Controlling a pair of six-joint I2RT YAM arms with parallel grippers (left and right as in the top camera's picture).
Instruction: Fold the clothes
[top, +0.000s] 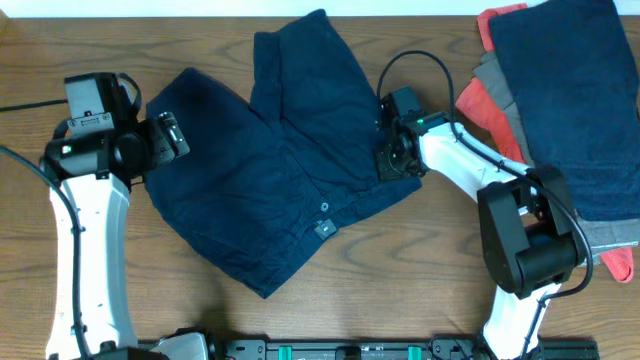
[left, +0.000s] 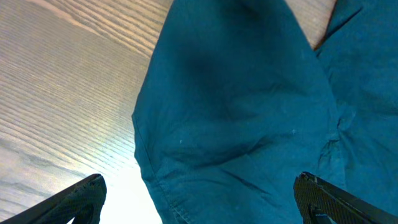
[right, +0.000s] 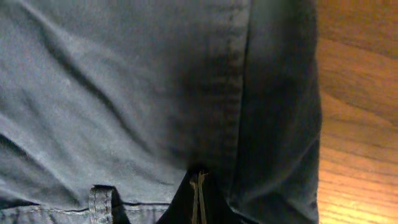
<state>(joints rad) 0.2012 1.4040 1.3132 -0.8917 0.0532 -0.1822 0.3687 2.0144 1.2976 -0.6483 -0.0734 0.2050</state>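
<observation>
Currently grasping for the first fold. The shorts (top: 270, 170) lie spread on the table (top: 400, 270). My right gripper (top: 388, 160) is clenched on the waistband edge; my left gripper (top: 172, 135) hangs released above a leg hem. Next, it must descend and pinch.

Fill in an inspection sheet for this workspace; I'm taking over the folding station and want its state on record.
Surface: wooden table, bare where visible.
Job's things: navy shorts spread out unfolded, centre; navy piece on top of grey and coral-red garments, far right.
Clutter: nothing seen.
Grippers: left gripper open, over the shorts' left leg; right gripper shut at the shorts' right edge, pinch on cloth not certain.
Cables: black loop at right arm; black lead at left edge.
Surroundings: black rail along near edge.
</observation>
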